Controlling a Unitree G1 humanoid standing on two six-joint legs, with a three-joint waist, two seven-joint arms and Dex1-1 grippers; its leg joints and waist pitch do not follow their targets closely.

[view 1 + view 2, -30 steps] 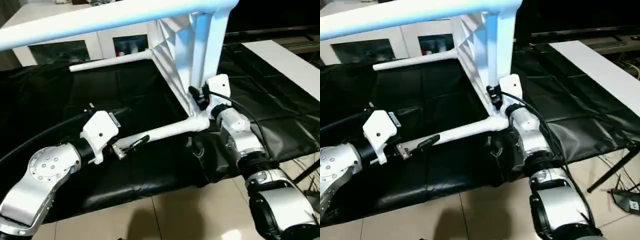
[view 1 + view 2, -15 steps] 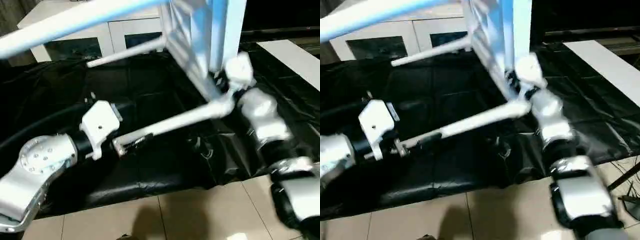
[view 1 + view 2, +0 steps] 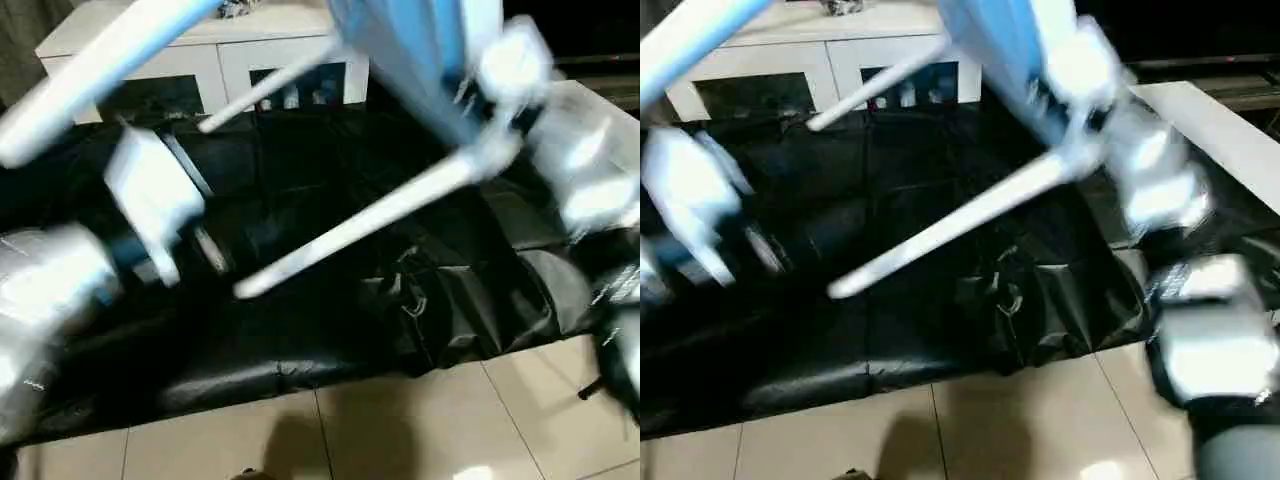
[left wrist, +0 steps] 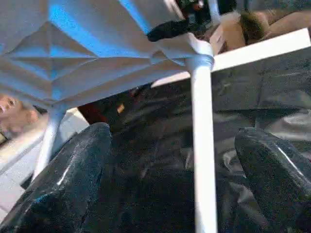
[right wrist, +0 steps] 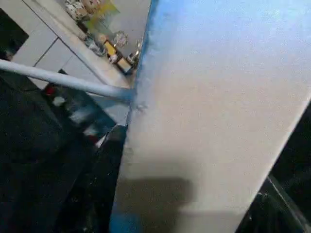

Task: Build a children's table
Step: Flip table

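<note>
1. The left gripper [image 4: 170, 184] is hanging with its two black fingers [image 4: 63, 184] spread wide. In the left wrist view one white leg [image 4: 203, 145] is running up between them with a gap on both sides, so nothing is gripping it. From the head, the left arm's white wrist block [image 3: 150, 200] is sitting off the free end of the nearest leg [image 3: 370, 220]. If the fingers close off-centre, they risk knocking the leg sideways in its socket.

2. The children's table is tilting in the air above the black-covered work table [image 3: 300, 330], with its legs already seated. The ribbed underside of the tabletop [image 4: 82, 53] is facing the left wrist camera, and a far leg [image 3: 270, 85] is pointing toward the white cabinet [image 3: 200, 60]. A swing this steep risks sweeping a leg into the cabinet or the black cover.

3. The right gripper [image 5: 184, 194] is clamping the tabletop's edge — its dark fingers [image 5: 97, 189] are sitting on either side of the white panel. One-handed, the weight may lever the rim out of that pinch — the whole table would drop.
</note>
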